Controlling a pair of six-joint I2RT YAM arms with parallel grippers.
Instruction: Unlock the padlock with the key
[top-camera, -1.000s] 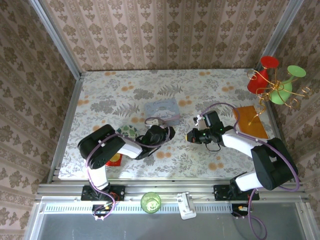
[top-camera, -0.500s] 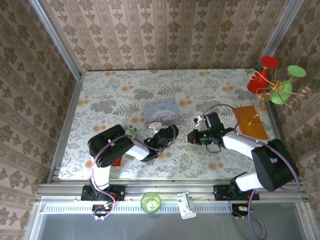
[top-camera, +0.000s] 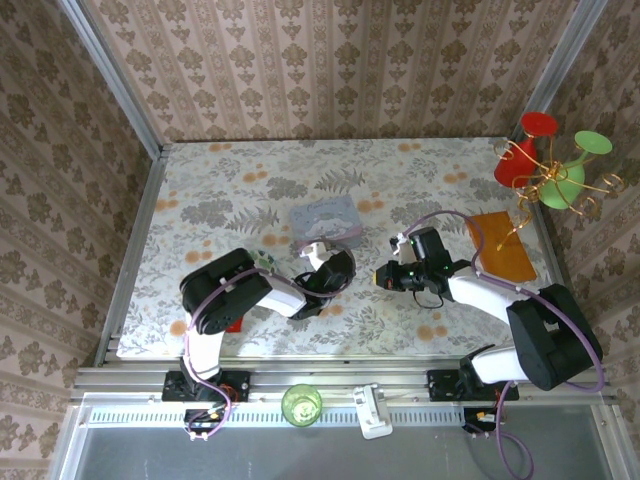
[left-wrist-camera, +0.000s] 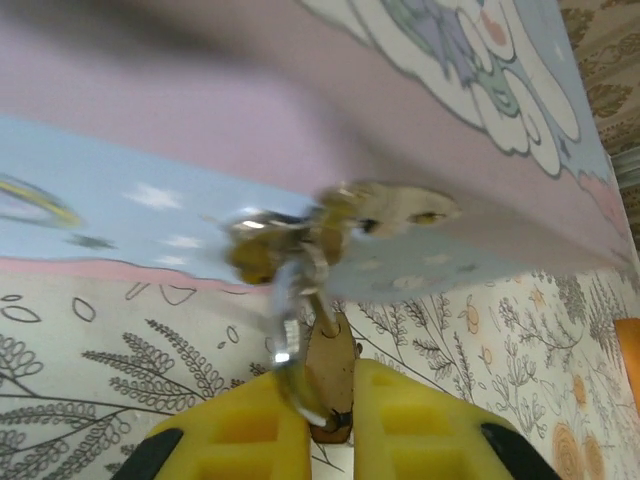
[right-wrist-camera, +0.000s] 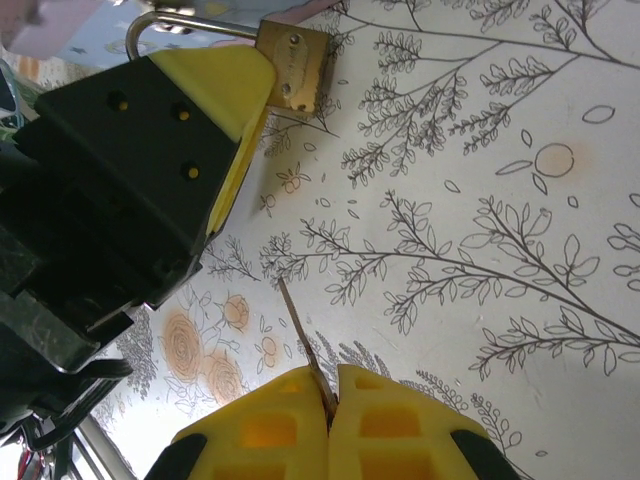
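The right fingers, at the bottom edge of the right wrist view, are pressed together on the thin key, which points up-left over the floral desk. In the upper left, the left fingers are clamped on the brass padlock, close to the pale blue tin.

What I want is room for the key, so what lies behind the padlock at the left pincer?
Behind the padlock lies the flowered tablecloth, with the pale blue tin past its shackle. The left pincer's yellow finger covers one side of the padlock, hiding whatever is there.
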